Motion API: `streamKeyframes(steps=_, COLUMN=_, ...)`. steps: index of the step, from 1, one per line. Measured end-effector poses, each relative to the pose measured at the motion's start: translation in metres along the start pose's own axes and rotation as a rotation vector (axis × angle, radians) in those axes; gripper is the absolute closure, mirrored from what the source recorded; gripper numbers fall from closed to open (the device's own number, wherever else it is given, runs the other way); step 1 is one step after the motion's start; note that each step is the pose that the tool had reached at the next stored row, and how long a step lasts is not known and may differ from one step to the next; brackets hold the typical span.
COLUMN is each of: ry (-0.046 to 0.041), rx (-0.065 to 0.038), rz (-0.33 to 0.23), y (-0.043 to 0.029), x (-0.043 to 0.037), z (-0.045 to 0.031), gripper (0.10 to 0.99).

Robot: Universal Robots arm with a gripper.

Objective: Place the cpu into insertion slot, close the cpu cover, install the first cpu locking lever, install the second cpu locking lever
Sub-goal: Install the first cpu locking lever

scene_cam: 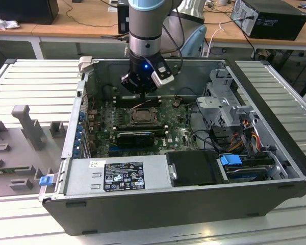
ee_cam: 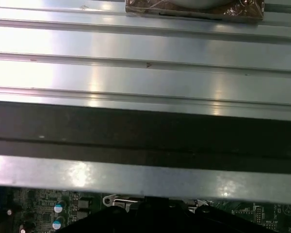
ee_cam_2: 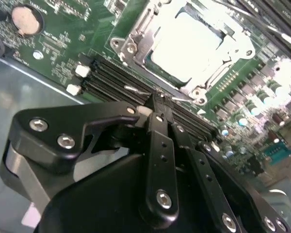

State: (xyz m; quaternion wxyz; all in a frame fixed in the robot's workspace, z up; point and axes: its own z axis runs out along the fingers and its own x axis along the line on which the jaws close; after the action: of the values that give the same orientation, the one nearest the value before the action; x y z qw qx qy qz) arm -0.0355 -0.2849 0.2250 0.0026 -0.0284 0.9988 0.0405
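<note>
The insertion slot (scene_cam: 141, 116) sits mid-board inside the open computer case. In the second wrist view the cpu (ee_cam_2: 186, 41) lies in the slot, its pale face glaring. The cpu cover (ee_cam_2: 136, 36) lies flat around the chip as a silvery frame. A thin metal locking lever (ee_cam_2: 136, 90) runs along the slot's edge beside the black memory slots. My gripper (ee_cam_2: 157, 104) is shut, its black fingers (ee_cam_2: 160, 145) pressed together. Their tips are at that lever, and contact cannot be told. In the exterior view the gripper (scene_cam: 144, 96) hangs just behind the slot.
Black memory slots (ee_cam_2: 111, 73) lie between gripper and slot. A black finned block (scene_cam: 136, 138) sits in front of the slot, a power supply (scene_cam: 117, 176) nearer still. Drive cage and cables (scene_cam: 229, 117) fill the exterior view's right. The case wall (ee_cam: 145, 136) stands close by.
</note>
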Motion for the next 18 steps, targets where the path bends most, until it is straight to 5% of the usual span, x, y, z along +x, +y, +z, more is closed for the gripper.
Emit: streamKeyframes(steps=18, ry=0.0000, rx=0.001, rz=-0.004, y=0.0000, x=-0.0158, z=0.0159, gripper=0.980)
